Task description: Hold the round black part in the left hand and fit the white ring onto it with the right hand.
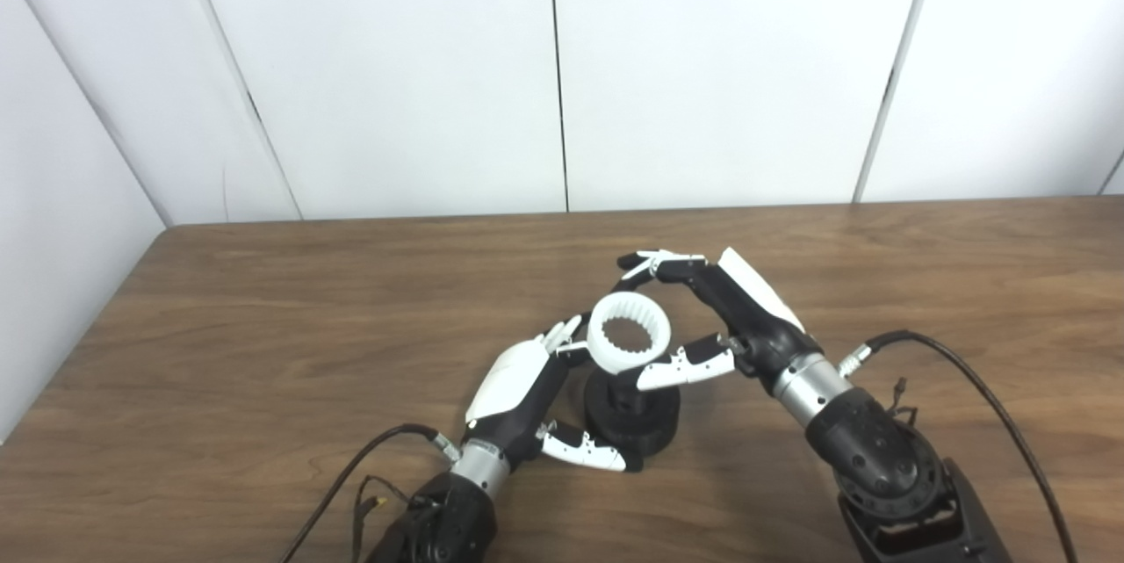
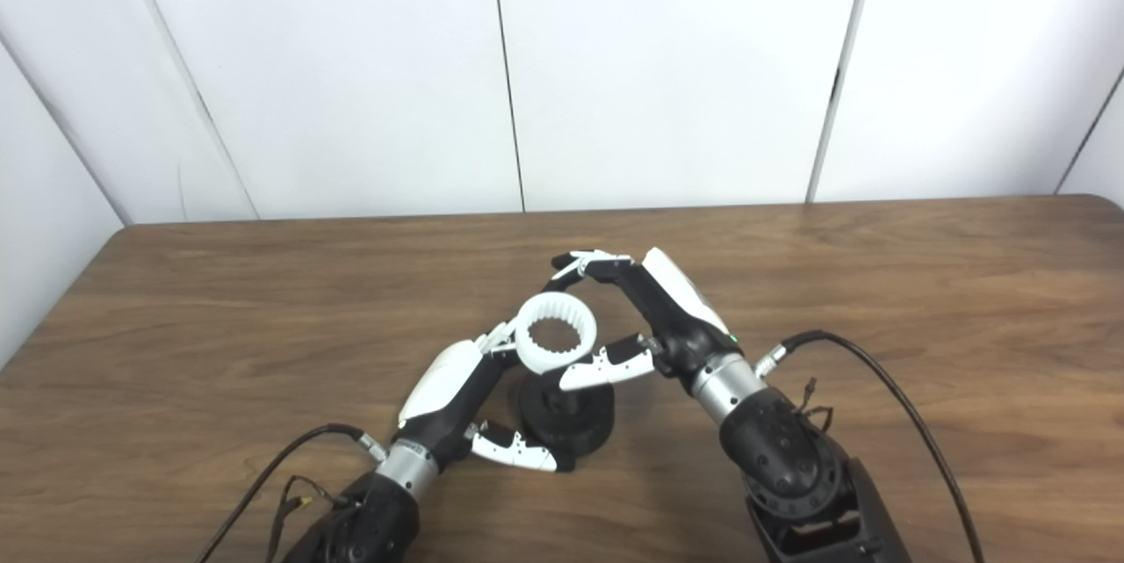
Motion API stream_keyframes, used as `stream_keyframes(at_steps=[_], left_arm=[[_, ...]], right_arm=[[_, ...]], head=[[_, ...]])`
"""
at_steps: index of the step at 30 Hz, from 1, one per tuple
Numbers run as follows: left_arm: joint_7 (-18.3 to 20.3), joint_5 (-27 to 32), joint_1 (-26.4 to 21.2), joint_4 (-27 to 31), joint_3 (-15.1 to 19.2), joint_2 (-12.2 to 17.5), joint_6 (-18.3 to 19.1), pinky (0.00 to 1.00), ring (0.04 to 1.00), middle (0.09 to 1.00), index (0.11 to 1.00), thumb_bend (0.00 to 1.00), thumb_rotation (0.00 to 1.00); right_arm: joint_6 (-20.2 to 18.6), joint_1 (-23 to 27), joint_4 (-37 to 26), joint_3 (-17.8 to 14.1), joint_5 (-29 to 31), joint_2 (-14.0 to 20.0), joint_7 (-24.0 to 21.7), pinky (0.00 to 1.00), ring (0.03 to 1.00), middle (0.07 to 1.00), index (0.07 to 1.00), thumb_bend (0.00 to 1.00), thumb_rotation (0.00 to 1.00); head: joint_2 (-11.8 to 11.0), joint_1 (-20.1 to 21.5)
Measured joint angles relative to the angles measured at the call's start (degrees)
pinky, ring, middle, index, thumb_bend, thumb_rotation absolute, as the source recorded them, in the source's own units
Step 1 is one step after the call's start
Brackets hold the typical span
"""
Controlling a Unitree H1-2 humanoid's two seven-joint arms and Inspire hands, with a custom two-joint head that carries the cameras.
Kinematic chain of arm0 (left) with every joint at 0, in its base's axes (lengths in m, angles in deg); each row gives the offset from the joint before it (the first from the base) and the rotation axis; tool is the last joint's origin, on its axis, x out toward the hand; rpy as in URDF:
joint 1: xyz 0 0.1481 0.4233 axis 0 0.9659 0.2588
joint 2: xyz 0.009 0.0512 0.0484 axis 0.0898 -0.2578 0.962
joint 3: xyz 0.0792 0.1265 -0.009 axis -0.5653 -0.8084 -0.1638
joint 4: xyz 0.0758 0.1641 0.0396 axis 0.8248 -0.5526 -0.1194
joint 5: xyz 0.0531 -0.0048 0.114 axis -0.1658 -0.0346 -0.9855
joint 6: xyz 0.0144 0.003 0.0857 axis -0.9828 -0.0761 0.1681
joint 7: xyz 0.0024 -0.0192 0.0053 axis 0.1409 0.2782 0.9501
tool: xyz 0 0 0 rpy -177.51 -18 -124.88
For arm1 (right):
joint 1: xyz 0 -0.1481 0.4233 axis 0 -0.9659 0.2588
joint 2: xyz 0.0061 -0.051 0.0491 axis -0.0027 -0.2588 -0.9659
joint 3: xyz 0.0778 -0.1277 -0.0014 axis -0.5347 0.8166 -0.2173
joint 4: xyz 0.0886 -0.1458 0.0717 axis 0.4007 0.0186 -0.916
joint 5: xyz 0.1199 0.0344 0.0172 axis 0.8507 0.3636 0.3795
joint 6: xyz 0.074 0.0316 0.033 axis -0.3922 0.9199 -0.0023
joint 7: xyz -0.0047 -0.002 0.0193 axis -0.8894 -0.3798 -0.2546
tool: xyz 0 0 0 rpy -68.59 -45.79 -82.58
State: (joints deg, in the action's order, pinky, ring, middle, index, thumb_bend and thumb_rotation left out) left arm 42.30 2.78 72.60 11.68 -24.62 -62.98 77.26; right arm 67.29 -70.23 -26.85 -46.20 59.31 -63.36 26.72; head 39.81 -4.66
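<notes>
White ring (image 1: 628,333): pinched in right hand (image 1: 733,317), opening tilted toward camera, above part.
Black part (image 1: 634,414): upright on bench (image 1: 263,326), axis vertical, centre.
Left hand (image 1: 527,396): cupped around part from 9 o'clock.

Both arms are showing bulky black forearm housings and silver metal wrist collars. The left robot hand (image 1: 527,396) and the right robot hand (image 1: 746,317) are wearing glossy white back shells, black palms and white-backed, black-tipped fingers (image 1: 680,367), with black cables (image 1: 966,378) looping out behind each wrist.
</notes>
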Motion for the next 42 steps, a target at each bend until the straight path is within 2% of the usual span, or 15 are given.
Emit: stream_keyframes(at_steps=[7,15,26,34,42], left_arm=[[0.0,0.0,0.0,0.0,0.0,0.0,0.0,1.00,1.000,1.000,0.649,0.90,0.28],[0.1,0.0,0.0,0.3,0.0,0.0,0.4,1.00,1.000,1.000,0.648,0.90,0.28],[0.4,0.0,0.1,0.7,0.0,0.0,1.0,1.00,1.000,1.000,0.641,0.91,0.27],[0.7,0.0,0.3,1.4,-0.2,0.0,1.7,1.00,1.000,1.000,0.646,0.90,0.27],[0.8,0.0,0.5,1.6,-0.4,0.0,1.8,1.00,1.000,1.000,0.647,0.90,0.27]], right_arm=[[0.0,-0.5,0.5,0.7,-0.8,0.5,-0.3,0.91,0.917,0.832,0.479,0.52,0.14],[0.1,-1.8,1.3,1.2,-1.3,1.6,-0.7,0.94,0.931,0.834,0.479,0.52,0.14],[0.1,-2.6,1.4,1.2,-1.7,2.5,-0.9,0.92,0.929,0.841,0.480,0.52,0.14],[1.7,-2.7,3.0,1.7,-2.0,2.1,0.4,0.89,0.913,0.831,0.480,0.52,0.14],[2.0,-2.8,5.5,2.5,-3.1,1.4,0.6,0.92,0.913,0.835,0.480,0.52,0.15]], head=[[0.2,0.0],[0.5,0.1],[0.8,0.4],[1.0,0.4],[1.1,0.2]])
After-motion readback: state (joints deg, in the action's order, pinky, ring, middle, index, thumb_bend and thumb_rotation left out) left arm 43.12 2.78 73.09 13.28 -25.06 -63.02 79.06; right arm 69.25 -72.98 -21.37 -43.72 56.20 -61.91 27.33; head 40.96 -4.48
